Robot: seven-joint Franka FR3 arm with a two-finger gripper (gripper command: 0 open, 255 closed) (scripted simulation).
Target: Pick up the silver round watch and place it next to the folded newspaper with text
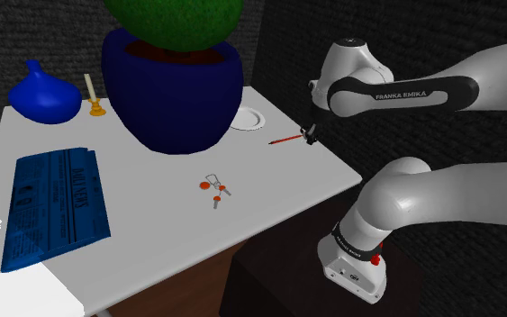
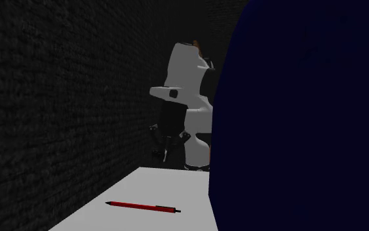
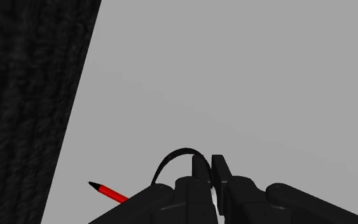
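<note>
- Watch (image 3: 184, 151) sits pinched in the claw (image 3: 210, 159); the wrist view shows its dark strap arching out in a loop beside one finger, and a pale sliver in the narrow slit between the two fingers
- claw fingers are drawn in close on it, almost together; in the shoulder view the claw (image 1: 311, 135) is a small dark shape at the bench's edge on that view's right; in the second exterior view the claw (image 2: 167, 151) points down beyond the far end of the bench (image 2: 156, 190), with strap ends sticking out at both sides
- red pen (image 1: 285, 140) lies flat on the bench just beside the claw, one end towards it; the wrist view shows the pen (image 3: 109, 192) with its black tip near the bench's edge, a dark rough wall past it
- white round dish (image 1: 249, 118) rests near the pen, close against the big blue pot (image 1: 172, 90) that holds a green plant (image 1: 175, 22)
- keys with red tags (image 1: 215, 187) lie in the middle of the bench (image 1: 152, 243), in front of the pot
- folded newspaper (image 1: 58, 207), drawn blue with printed text, lies at the shoulder view's left, well apart from the watch
- blue vase (image 1: 42, 95) and a candle in a holder (image 1: 92, 95) stand at the back corner, beyond the newspaper
</note>
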